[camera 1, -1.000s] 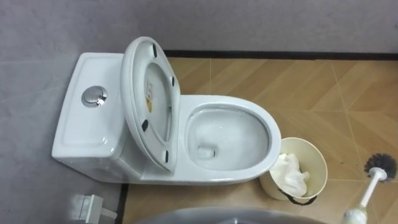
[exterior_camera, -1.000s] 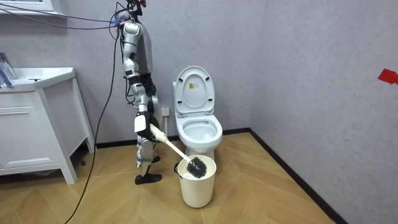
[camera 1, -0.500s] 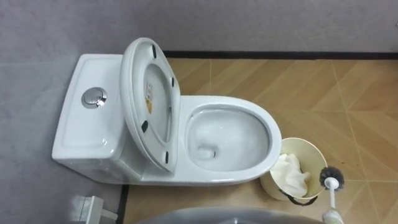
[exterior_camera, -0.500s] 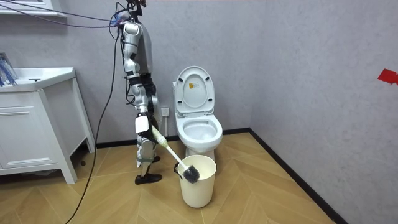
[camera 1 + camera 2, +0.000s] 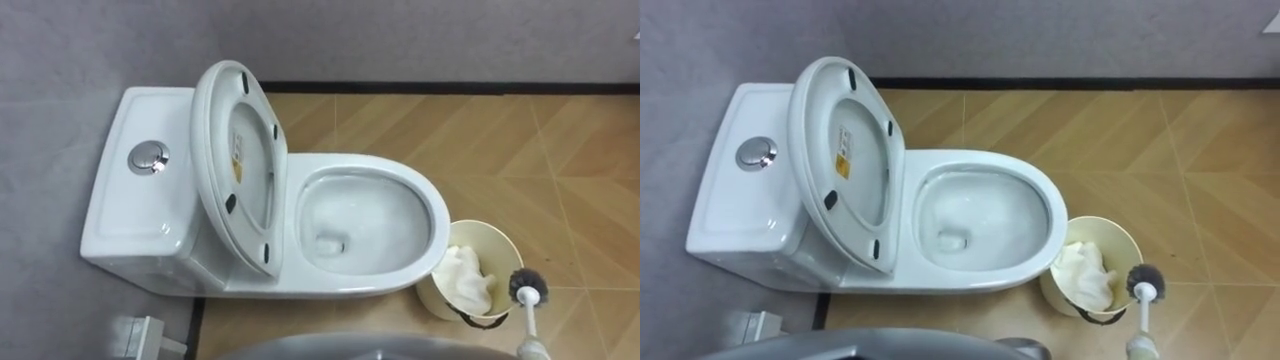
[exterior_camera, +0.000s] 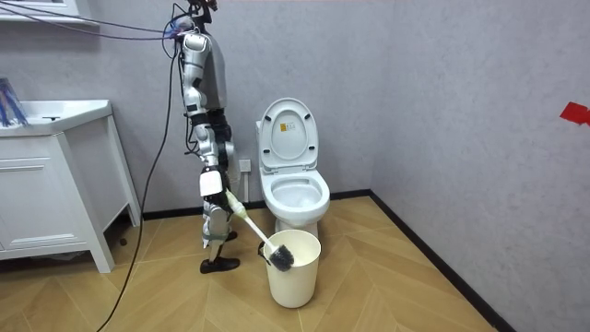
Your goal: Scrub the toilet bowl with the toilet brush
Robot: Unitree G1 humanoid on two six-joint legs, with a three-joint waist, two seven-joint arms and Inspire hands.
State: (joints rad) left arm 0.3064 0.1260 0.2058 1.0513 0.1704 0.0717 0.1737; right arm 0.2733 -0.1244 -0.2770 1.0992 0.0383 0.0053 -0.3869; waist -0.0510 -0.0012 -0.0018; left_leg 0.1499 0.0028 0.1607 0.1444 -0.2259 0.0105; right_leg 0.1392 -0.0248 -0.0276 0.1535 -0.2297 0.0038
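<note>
Presently, your right hand [image 6: 213, 183] has the toilet brush [image 5: 527, 287] by the end of its handle, fingers closed about it as far as the room view allows a judgement (the hand is small there). The shaft slopes down and away from the robot, which stands beside the toilet, on the room view's left of it.

Change noted: a second ago the bristle head hung over bare floor, well to the right of the bin [image 5: 497, 243]. It has since swung inward and now sits at the bin's right rim, scarcely shifted in the last half second. Contact with the rim cannot be confirmed.

Finding: the swing carries the brush towards the bowl, but brushing has not begun.

The bin holds a wad of white paper [image 5: 468, 280], heaped towards its left side. Close beside the bin, farther on, is the toilet bowl [image 5: 432, 215], with seat and lid [image 5: 240, 170] raised and a little water at the bottom. You will need to lift the head clear of the bin and over the bowl's rim.
</note>
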